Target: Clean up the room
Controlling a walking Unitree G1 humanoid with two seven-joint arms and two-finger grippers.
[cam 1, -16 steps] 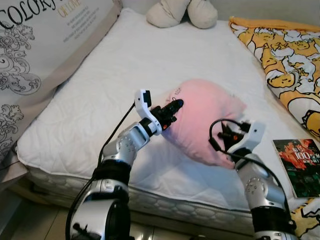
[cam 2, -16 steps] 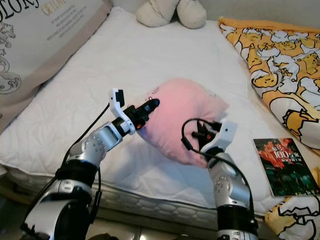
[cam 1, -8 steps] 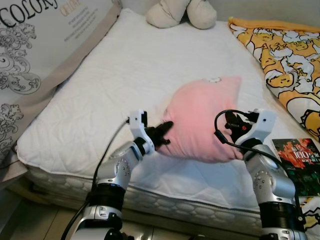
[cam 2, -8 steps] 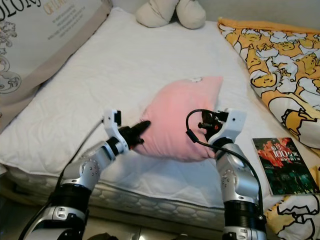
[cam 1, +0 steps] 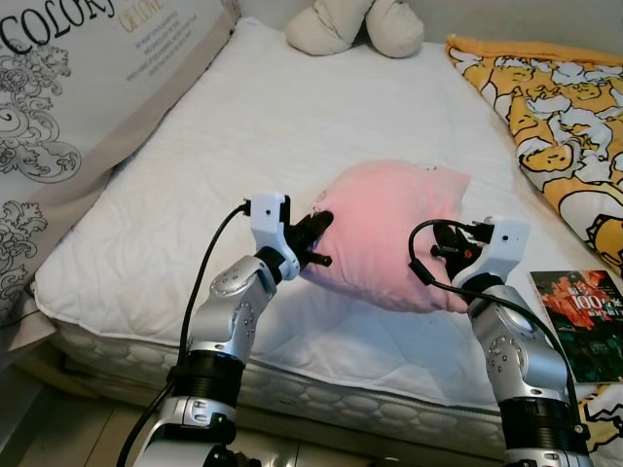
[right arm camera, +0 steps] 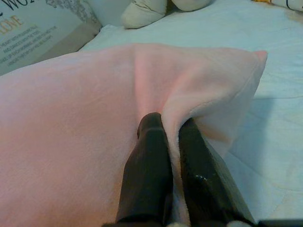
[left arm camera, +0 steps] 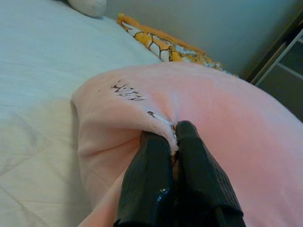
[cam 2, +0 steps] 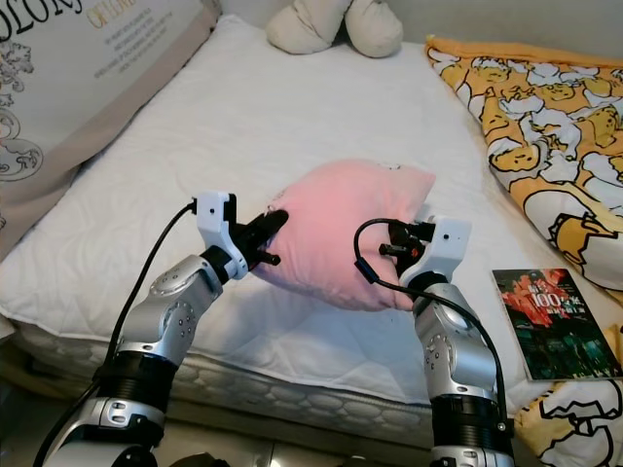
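Pink pillow is held over the near half of the white bed, pinched at both ends. Left hand has its two black fingers pressed together on a fold of the cover at the pillow's left end; right hand pinches a fold at its right end. A cream plush toy sits at the head of the bed, well beyond the pillow; a book lies to the pillow's right beside a yellow patterned blanket. Judgement: the carrying step is in hand. Next move calls for both arms travelling together, keeping spacing, so neither fold slips.
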